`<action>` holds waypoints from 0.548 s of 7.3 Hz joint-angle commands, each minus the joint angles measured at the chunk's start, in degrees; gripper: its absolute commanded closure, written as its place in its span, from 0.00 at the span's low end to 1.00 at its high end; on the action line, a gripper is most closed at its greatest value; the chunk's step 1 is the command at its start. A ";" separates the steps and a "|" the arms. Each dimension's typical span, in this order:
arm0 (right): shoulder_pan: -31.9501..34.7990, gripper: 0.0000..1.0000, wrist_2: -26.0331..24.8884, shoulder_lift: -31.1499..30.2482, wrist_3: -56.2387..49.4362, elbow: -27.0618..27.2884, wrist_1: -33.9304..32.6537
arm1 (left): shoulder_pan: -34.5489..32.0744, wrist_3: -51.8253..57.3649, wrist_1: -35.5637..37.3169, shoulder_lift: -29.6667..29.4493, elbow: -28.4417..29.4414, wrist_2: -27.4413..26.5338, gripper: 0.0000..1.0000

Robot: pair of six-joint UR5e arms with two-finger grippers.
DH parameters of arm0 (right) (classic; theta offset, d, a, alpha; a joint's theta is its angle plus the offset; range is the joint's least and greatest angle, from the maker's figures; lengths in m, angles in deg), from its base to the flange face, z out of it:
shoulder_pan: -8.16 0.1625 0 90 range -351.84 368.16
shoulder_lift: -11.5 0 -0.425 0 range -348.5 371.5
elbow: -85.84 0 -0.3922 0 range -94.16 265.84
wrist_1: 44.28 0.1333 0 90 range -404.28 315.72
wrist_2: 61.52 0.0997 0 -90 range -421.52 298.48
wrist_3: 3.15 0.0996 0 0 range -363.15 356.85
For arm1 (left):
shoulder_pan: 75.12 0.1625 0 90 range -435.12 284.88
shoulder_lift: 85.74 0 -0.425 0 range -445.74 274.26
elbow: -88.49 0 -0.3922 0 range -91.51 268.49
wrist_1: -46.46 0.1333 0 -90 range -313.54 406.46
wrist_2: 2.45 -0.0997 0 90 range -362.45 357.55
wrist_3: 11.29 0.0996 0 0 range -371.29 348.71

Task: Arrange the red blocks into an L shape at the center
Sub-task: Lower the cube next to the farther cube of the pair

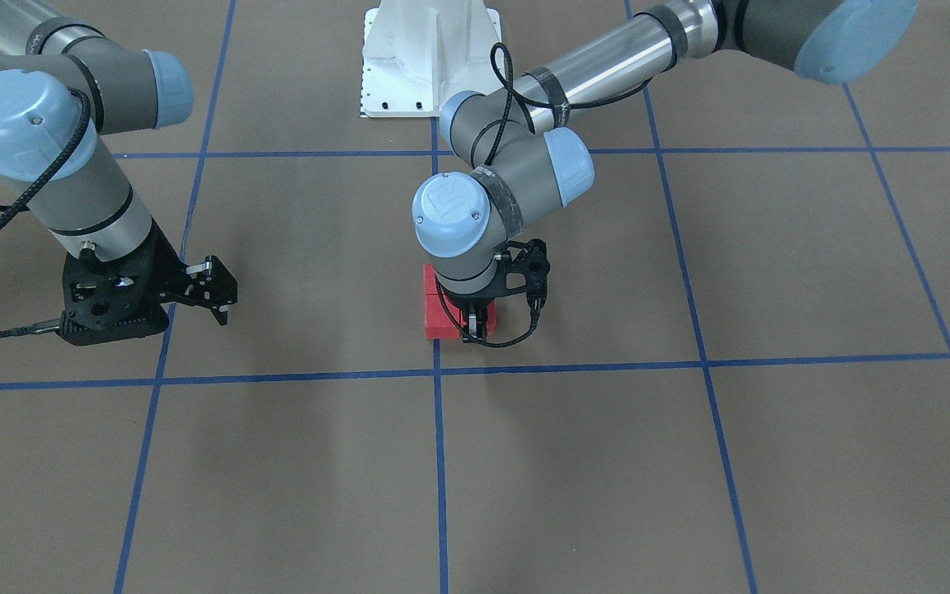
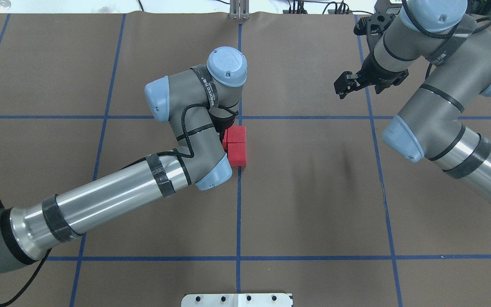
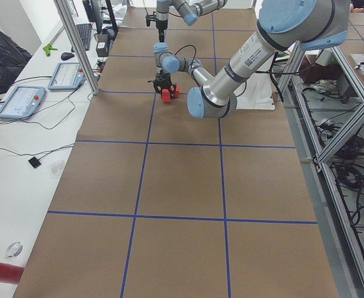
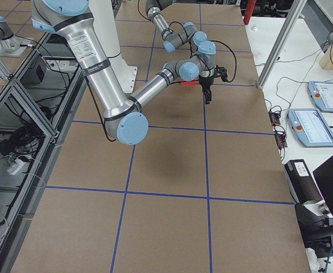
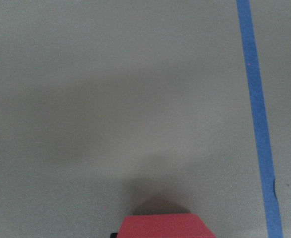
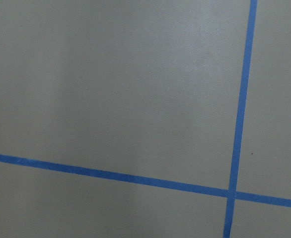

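Nearest the robot, two red blocks (image 2: 238, 154) sat touching in a row just beside the middle line (image 2: 239, 204) of the surface (image 2: 313, 192). Left of the farther one, the left claw (image 1: 477, 323) stood narrow around the third block (image 5: 160, 227). That block should be seated flush and square before release. Beyond, the right claw (image 2: 342, 85) hung wide and empty.

Brown floor (image 3: 182, 186) with blue tape grid (image 3: 182, 144); white bench (image 3: 8, 161) beside, apparently holding tablets (image 3: 20, 101).
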 commanded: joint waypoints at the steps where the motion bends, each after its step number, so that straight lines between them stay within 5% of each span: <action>1: 0.06 0.01 0.09 0.00 0.00 0.45 -0.09 | 0.00 0.00 -0.12 -0.02 -0.07 0.10 0.94; 4: 0.06 0.01 0.09 0.00 0.00 0.45 -0.09 | -0.17 0.00 -0.03 -0.02 -0.07 0.10 0.85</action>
